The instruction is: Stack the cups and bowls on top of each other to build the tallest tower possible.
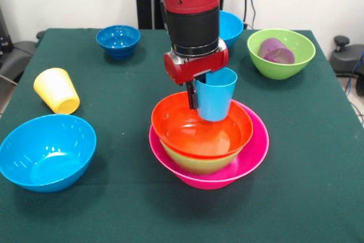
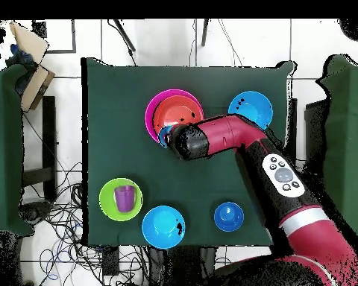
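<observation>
Gripping light blue cup (image 1: 216,94) (upright) over orange bowl (image 1: 196,131) rim, gripper (image 1: 196,86).

counter (image 1: 131,209): dark green cloth, rectangular.
landmark, pink bowl (image 1: 250,155): near counter middle, sits on the cloth.
yellow cup (image 1: 56,90): on its side, well left of pink bowl in front view.
near sky-blue bowl (image 1: 46,152): front-left of pink bowl.
dark-blue footed bowl (image 1: 118,40): far-left of it.
far sky-blue bowl (image 1: 232,27): behind it, partly hidden.
lime-green bowl (image 1: 281,61): far-right of it.
</observation>
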